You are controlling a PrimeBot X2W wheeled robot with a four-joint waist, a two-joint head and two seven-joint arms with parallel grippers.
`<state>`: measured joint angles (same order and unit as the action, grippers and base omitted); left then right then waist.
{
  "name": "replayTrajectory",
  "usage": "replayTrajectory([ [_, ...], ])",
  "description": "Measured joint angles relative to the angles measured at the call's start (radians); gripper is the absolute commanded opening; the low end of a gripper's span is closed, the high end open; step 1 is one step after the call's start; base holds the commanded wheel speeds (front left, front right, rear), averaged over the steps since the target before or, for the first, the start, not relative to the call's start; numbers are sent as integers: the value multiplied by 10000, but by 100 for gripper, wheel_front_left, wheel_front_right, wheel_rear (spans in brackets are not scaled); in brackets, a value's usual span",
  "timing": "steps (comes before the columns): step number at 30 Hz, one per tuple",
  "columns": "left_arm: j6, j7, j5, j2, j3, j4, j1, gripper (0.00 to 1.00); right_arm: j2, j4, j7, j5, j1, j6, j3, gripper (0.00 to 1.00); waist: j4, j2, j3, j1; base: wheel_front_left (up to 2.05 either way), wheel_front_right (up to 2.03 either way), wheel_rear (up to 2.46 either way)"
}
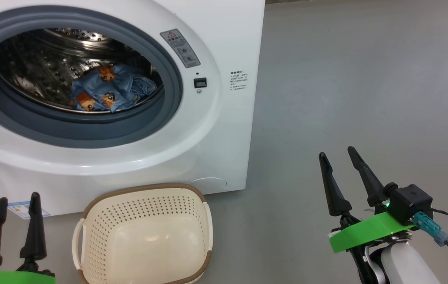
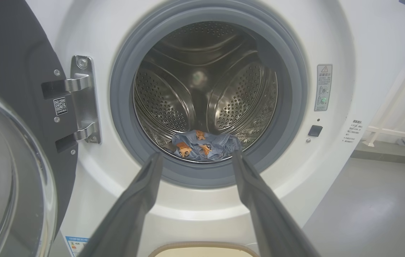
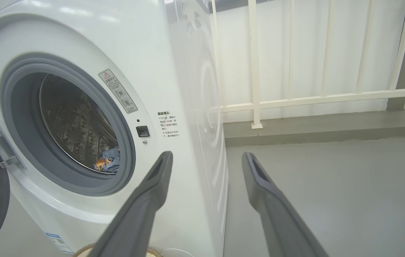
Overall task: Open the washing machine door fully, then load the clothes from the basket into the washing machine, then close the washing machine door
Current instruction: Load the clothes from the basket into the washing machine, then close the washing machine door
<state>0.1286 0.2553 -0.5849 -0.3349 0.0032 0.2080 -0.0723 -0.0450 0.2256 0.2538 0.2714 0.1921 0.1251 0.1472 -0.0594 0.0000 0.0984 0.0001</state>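
The left claw stands released at 7 o'clock in the head view, its two dark fingers spread and pointing up, gripping nothing. The right claw sits at 4 o'clock, also released, with its fingers parted and tilted slightly toward 11 o'clock over the grey floor.

Just beside the left claw, at 6 o'clock, the basket rests on the floor against the foot of the washing machine. Its perforated cream walls and bare bottom are in plain sight.

Above the basket, toward 10 o'clock, the machine's round opening is ringed by the grey gasket. Inside, the clothes lie in a blue heap with orange patches on the low part of the steel drum, close behind the gasket's lower lip. In the left wrist view the heap sits at 6 o'clock of the drum, framed between that claw's fingertips.

The washing machine door is swung wide open at 9 o'clock in the left wrist view. It hangs on its metal hinge, with its glass bowl bulging toward the camera.

The left arm aims its claw straight at the opening. The right arm is held low and well apart from the machine, with a green bracket at the wrist and the pale forearm below it. Its claw points past the machine's right front corner toward a white railing.
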Motion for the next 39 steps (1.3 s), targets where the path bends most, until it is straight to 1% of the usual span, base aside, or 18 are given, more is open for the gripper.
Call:
replayTrajectory([
  [26,0,0,-25,-4,12,-4,-8,100,0,15,0,0,5,0,54,100,-15,0,25,0,-2,2,0],
  [32,0,0,-25,-2,17,-6,-10,100,0,33,0,0,9,0,54,100,-21,0,-4,-1,-78,78,0],
  [39,-2,0,-21,4,38,-58,-9,100,-2,84,0,0,19,0,54,100,-32,0,-65,-1,-147,147,0],
])
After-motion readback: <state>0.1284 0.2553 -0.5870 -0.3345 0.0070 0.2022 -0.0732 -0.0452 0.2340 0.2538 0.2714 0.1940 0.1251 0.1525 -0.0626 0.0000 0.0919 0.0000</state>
